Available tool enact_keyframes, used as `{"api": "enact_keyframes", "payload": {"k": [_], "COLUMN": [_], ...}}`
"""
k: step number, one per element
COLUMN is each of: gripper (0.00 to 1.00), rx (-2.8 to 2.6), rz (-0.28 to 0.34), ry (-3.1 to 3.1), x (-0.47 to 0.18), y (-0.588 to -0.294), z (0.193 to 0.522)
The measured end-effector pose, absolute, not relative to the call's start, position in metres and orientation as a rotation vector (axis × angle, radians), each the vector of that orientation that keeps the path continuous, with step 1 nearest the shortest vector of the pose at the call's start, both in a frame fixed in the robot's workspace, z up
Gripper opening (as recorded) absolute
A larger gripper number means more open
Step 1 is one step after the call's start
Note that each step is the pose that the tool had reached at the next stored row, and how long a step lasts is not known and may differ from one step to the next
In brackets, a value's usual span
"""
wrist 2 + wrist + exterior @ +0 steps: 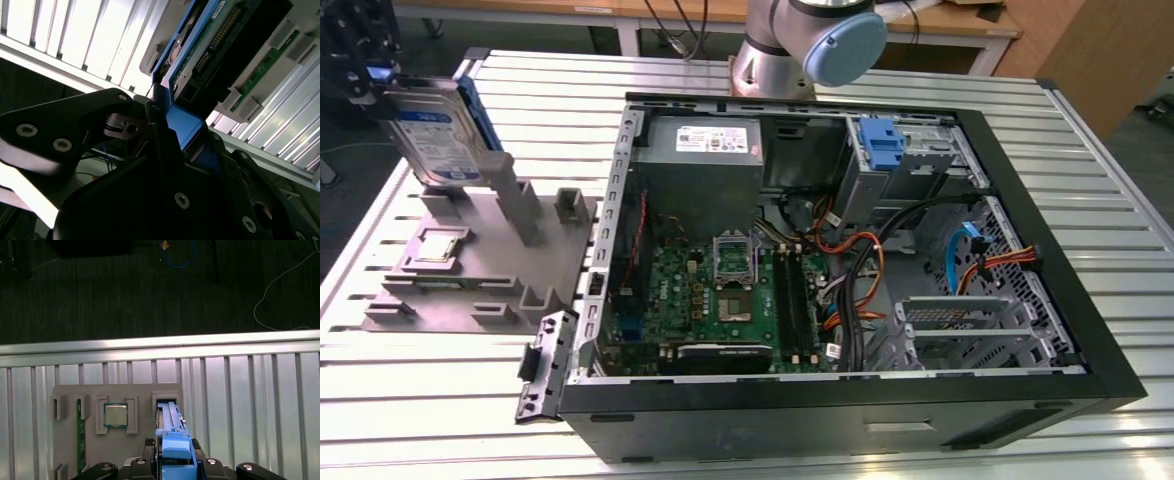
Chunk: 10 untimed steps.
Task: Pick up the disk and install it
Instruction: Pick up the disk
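Observation:
The disk point(434, 130) stands upright at the exterior view's far left, over the tall posts of a grey fixture point(467, 285). Its white-and-blue label faces the camera and a blue bracket frames it. My gripper point(380, 85) is shut on its upper end. In the first wrist view I look down the disk's blue edge point(172, 440), with my gripper point(175, 466) on both sides of it, above the fixture's slot point(165, 404). In the second wrist view the blue bracket point(182, 122) sits between the dark fingers, with the disk's circuit-board side point(215, 42) beyond.
The open computer case point(854, 400) lies to the exterior view's right of the fixture. It holds a motherboard point(720, 290), a power-supply box point(714, 140) and a metal bay with a blue latch point(881, 145). A processor chip point(115, 415) and memory stick point(81, 440) rest in the fixture. The arm's base point(801, 40) stands behind the case.

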State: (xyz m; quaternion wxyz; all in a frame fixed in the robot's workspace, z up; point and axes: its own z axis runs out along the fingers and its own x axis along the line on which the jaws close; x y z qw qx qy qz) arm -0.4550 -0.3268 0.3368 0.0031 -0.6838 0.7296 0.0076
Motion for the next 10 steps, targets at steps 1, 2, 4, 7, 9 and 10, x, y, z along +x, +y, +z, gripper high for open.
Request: {"api": "enact_keyframes", "payload": {"k": [1,2,4,7,9,10], "gripper": [0.37,0.37,0.37,0.37,0.37,0.37], "rx": [-2.144,-2.144,-2.144,-2.144,-2.144,-2.144], "rz": [0.024,0.024,0.024,0.024,0.024,0.024], "ry": [2.288,2.288,2.288,2.288,2.288,2.288], "x": [-0.4550,-0.4550,-0.4550,-0.4550,-0.4550,-0.4550], "y": [-0.3268,-0.3268,-0.3268,-0.3268,-0.3268,-0.3268], "z": [0.3372,0.3375,0.3381,0.3390,0.3396,0.3401]}}
